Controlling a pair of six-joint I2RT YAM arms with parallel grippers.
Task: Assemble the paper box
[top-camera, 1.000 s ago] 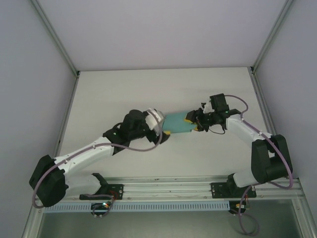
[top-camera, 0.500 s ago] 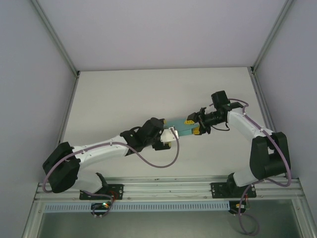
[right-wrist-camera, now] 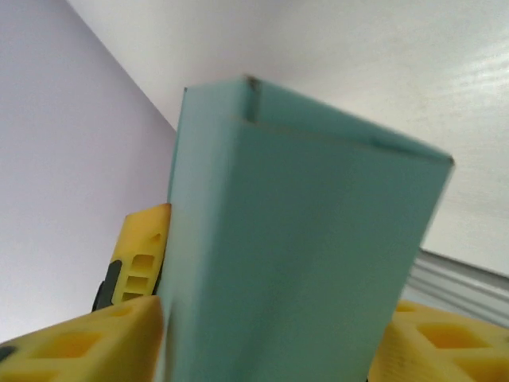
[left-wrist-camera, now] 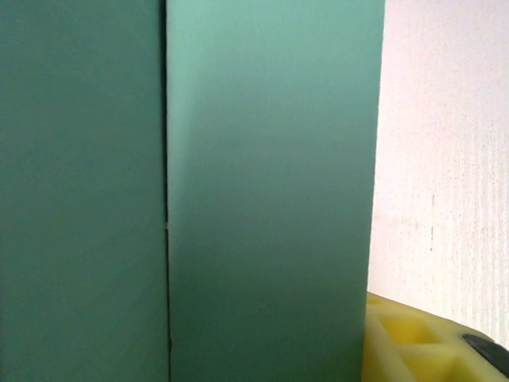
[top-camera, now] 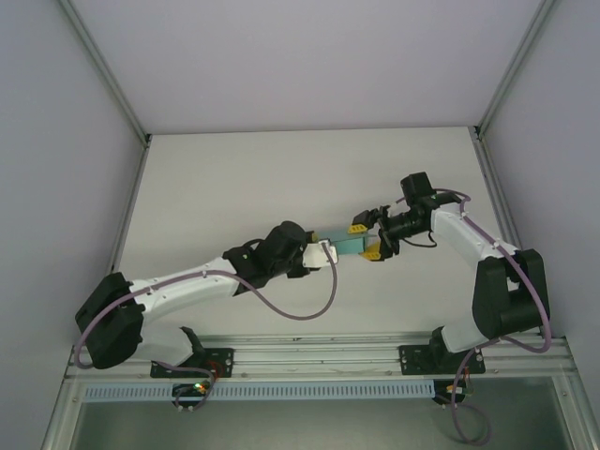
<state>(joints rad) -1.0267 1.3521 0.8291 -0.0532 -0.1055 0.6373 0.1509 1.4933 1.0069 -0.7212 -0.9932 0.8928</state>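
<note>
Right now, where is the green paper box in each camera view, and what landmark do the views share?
Top external: paper box mid-table, just right of centre.
Left wrist: paper box close up, left edge to past centre.
Right wrist: paper box centre, rising from the bottom edge.
Shared landmark: white table, at right for the left wrist, top right for the right wrist.

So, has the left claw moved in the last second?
Yes: the left claw shifted right and slightly nearer the front rail.
</note>
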